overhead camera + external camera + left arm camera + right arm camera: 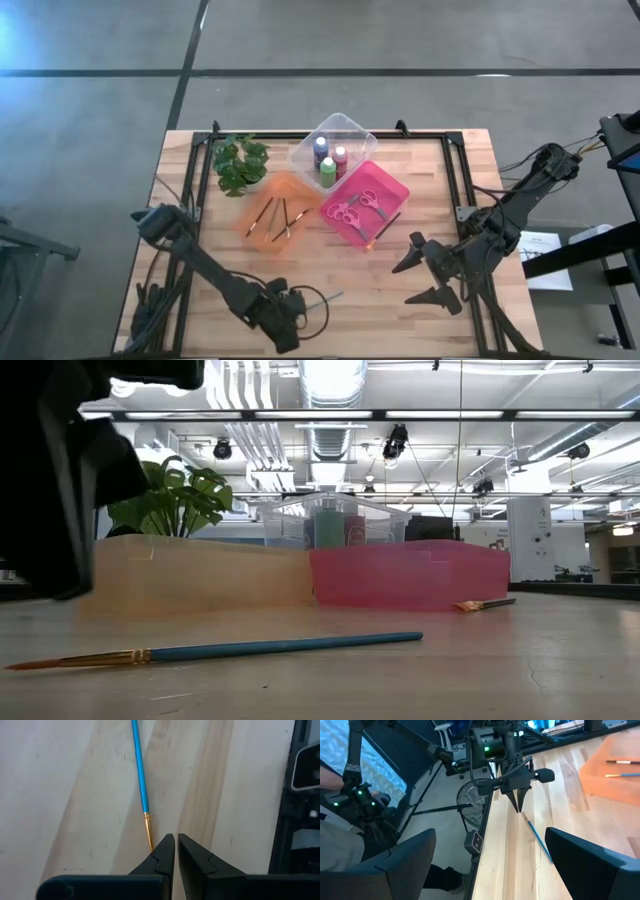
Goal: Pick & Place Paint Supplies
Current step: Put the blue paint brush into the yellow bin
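A blue-handled paintbrush (140,770) lies flat on the wood near the table's front edge, also in the low view (270,648). My left gripper (175,839) is shut and hovers just above its orange bristle end (149,832), pointing steeply down; the right wrist view shows the fingertips (519,809) clear of the brush. My right gripper (400,285) waits open at the front right, holding nothing. Green, red and blue-purple bottles (329,160) stand in the clear tray. Brushes (272,215) lie in the orange tray, pink scissors (360,205) in the pink tray.
A leafy plant (240,163) stands at the back left beside the orange tray (300,190). Another brush (485,604) lies beside the pink tray (398,188). The clear tray (360,130) is at the back centre. Bare wood stretches along the front.
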You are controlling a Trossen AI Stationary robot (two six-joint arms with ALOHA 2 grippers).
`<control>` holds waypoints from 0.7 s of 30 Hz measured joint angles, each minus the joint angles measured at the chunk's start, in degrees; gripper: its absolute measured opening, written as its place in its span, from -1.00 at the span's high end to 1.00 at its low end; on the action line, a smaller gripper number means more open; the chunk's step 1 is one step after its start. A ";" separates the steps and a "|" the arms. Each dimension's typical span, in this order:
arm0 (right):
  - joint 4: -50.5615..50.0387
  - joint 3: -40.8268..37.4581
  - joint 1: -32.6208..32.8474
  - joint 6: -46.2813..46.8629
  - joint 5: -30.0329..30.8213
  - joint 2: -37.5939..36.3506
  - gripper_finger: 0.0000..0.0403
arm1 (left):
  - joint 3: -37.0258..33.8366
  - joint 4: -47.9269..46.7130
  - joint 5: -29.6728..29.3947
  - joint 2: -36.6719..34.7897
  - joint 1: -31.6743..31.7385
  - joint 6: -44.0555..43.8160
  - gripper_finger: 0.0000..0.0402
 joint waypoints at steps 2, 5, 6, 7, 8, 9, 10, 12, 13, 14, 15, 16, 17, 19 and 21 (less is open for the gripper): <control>0.06 -0.44 0.01 0.47 -0.18 -0.02 -0.84 | 0.00 0.11 0.04 0.53 0.00 0.03 0.84; 0.47 -0.80 0.01 0.63 -0.22 -0.02 -0.84 | 0.00 -0.13 0.03 1.13 0.25 0.05 0.84; 0.47 -0.80 0.01 0.65 -0.20 -0.02 -0.84 | 0.00 -0.32 0.02 1.27 0.31 0.05 0.84; 0.61 -0.80 0.01 0.65 -0.20 -0.02 -0.84 | 0.00 -0.47 0.00 1.40 0.42 0.03 0.84; 0.64 -0.80 0.01 0.64 -0.20 -0.02 -0.84 | 0.00 -0.64 0.00 1.47 0.46 -0.09 0.84; 0.62 -0.80 0.01 0.64 -0.20 -0.02 -0.84 | 0.00 -0.91 -0.16 1.50 0.50 -0.16 0.84; 0.67 -0.79 0.01 0.63 -0.20 -0.02 -0.84 | 0.00 -1.14 -0.21 1.50 0.63 -0.16 0.84; 0.73 -0.78 0.01 0.62 -0.20 -0.02 -0.84 | -0.01 -1.41 -0.23 1.50 0.91 -0.15 0.84; 0.73 -0.78 0.01 0.61 -0.20 -0.02 -0.84 | -0.02 -1.80 -0.25 1.50 1.11 -0.14 0.84; 0.75 -0.78 0.01 0.60 -0.20 -0.02 -0.84 | -0.04 -2.01 -0.33 1.50 1.30 -0.14 0.84; 0.75 -0.78 0.01 0.59 -0.20 -0.02 -0.84 | -0.10 -1.97 -0.41 1.50 1.45 -0.14 0.84; 0.75 -0.78 0.01 0.59 -0.20 -0.02 -0.84 | -0.16 -1.96 -0.46 1.50 1.64 -0.12 0.84; 0.75 -0.78 0.01 0.59 -0.20 -0.02 -0.84 | -0.27 -1.96 -0.52 1.50 1.74 -0.10 0.84; 0.78 -0.78 0.01 0.59 -0.20 -0.02 -0.84 | -0.69 -1.84 -0.45 1.50 1.95 -0.08 0.84; 0.82 -0.78 0.01 0.61 -0.18 -0.02 -0.84 | -0.85 -1.50 -0.40 1.50 1.99 0.00 0.84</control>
